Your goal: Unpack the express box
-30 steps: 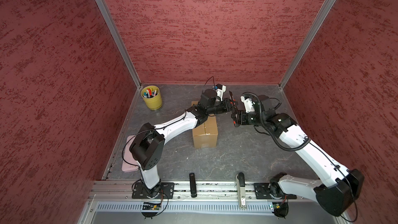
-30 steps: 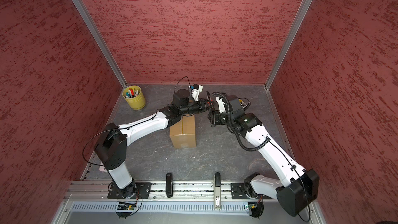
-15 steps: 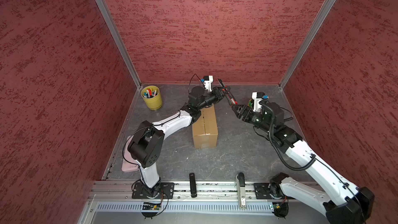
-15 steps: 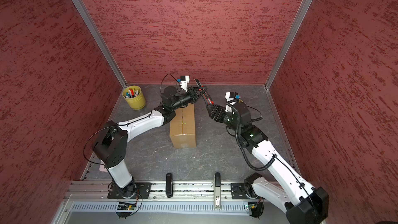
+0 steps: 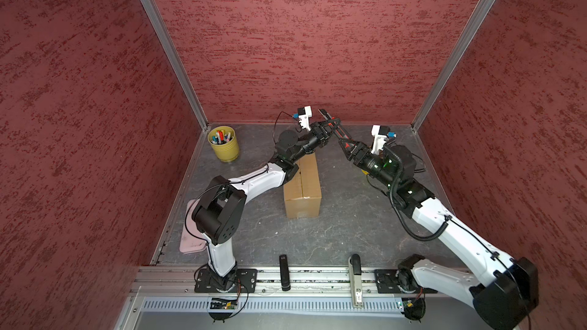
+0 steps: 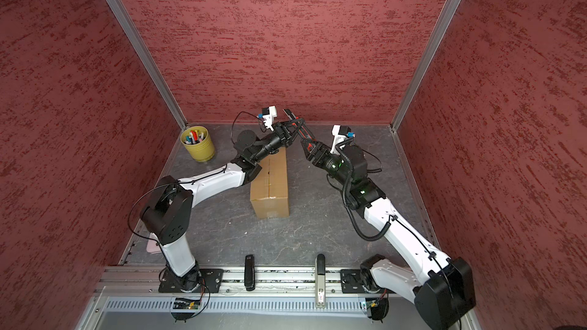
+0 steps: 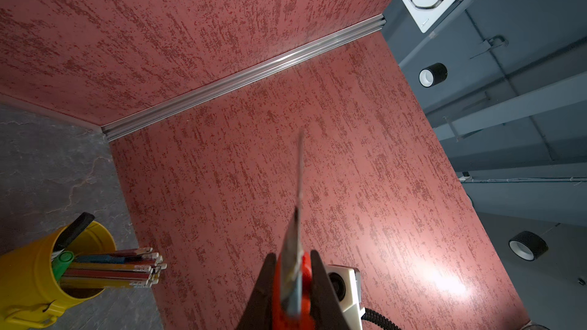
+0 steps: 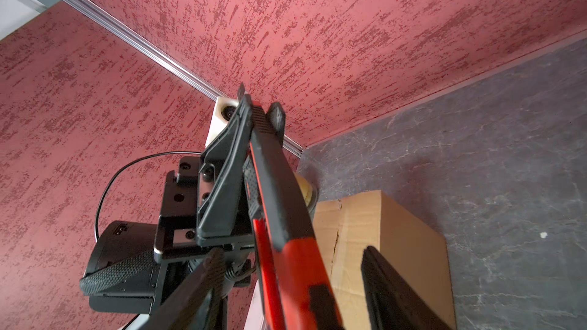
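Nearest the camera, on the rail in front of the express box [image 5: 301, 185], lie a black tool [image 5: 285, 273] and a grey tool [image 5: 355, 277], well apart from it. A pink flat pad [image 5: 190, 242] lies near-left of the box, partly under the left arm.

The express box sits mid-table, long axis running near to far. Its flaps are closed and the centre seam is visible in both top views [image 6: 270, 185]. The left arm crosses over its far-left corner.

The left gripper [image 5: 327, 124] is raised off the table above and just past the box's far end, clear of the cardboard. It is pinched tight on a red-black utility knife [image 7: 293, 265], and the blade [image 7: 300, 169] sticks out beyond the fingertips.

The right gripper [image 5: 343, 139] is past the box's far-right corner, also in the air and not touching the box. Its fingers [image 8: 390, 287] are spread wide to either side of the knife's handle [image 8: 273, 192]; I cannot tell whether they touch it. The box [image 8: 381, 233] shows below and behind that gripper.

Farthest, a yellow cup [image 5: 224, 144] of pens stands far-left of the box, well apart.
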Tool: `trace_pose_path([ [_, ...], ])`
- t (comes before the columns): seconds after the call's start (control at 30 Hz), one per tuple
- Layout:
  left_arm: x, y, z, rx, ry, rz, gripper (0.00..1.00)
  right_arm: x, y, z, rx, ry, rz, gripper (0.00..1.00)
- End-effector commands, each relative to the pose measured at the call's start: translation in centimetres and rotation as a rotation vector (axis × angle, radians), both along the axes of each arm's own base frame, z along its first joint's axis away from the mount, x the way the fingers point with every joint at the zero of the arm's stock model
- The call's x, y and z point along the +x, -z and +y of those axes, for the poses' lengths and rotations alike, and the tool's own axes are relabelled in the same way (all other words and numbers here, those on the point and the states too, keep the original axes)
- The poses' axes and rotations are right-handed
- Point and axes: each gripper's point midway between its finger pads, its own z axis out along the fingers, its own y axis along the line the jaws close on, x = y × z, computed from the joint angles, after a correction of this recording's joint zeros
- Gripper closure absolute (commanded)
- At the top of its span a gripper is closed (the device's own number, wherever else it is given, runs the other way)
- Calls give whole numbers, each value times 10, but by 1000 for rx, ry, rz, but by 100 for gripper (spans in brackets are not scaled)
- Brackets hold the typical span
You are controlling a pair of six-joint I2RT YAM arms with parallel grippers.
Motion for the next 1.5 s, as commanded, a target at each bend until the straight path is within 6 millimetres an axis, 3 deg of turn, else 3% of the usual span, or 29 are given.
trace_pose_path([
  [0.0, -10, -10, -6, -48, 5, -27, 100, 2, -26, 2, 64, -12, -59, 33],
  [0.3, -21, -7, -21, -48, -3, -8, 100, 4, -36, 3, 85, -14, -84, 45],
  [0.63, -38, 3, -42, -24, 58, -4, 100, 5, -51, 0, 99, 5, -124, 51],
  [1.1, -54, 17, -60, 6, 121, 7, 100, 1, -74, -5, 116, 19, -203, 55],
  [1.47, -56, 30, -63, 27, 126, 20, 100, -7, -91, -6, 135, 4, -263, 54],
])
